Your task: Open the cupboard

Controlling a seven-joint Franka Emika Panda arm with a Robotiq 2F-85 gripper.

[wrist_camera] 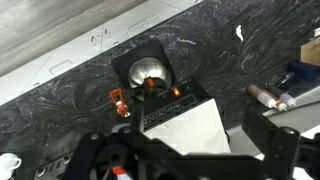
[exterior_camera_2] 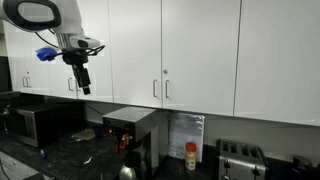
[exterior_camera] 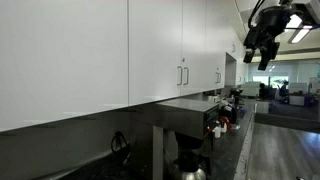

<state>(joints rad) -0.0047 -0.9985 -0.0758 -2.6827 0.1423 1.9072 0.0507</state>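
A row of glossy white wall cupboard doors runs along the wall, all shut. The narrow cupboard door (exterior_camera_2: 135, 50) has a slim silver bar handle (exterior_camera_2: 155, 88) paired with the neighbouring door's handle (exterior_camera_2: 166, 88); the same pair shows in an exterior view (exterior_camera: 183, 75). My gripper (exterior_camera_2: 82, 80) hangs in front of the doors, left of that handle and apart from them. It also shows in an exterior view (exterior_camera: 262, 48). Its fingers are spread and empty. In the wrist view the gripper (wrist_camera: 190, 160) points down over the counter.
Below me a black marbled counter (wrist_camera: 60, 110) holds a coffee machine (exterior_camera_2: 128, 128) with a white top (wrist_camera: 185, 125), a metal coffee pot (wrist_camera: 148, 68), a microwave (exterior_camera_2: 40, 122), a toaster (exterior_camera_2: 240, 158) and a red-capped bottle (exterior_camera_2: 191, 155).
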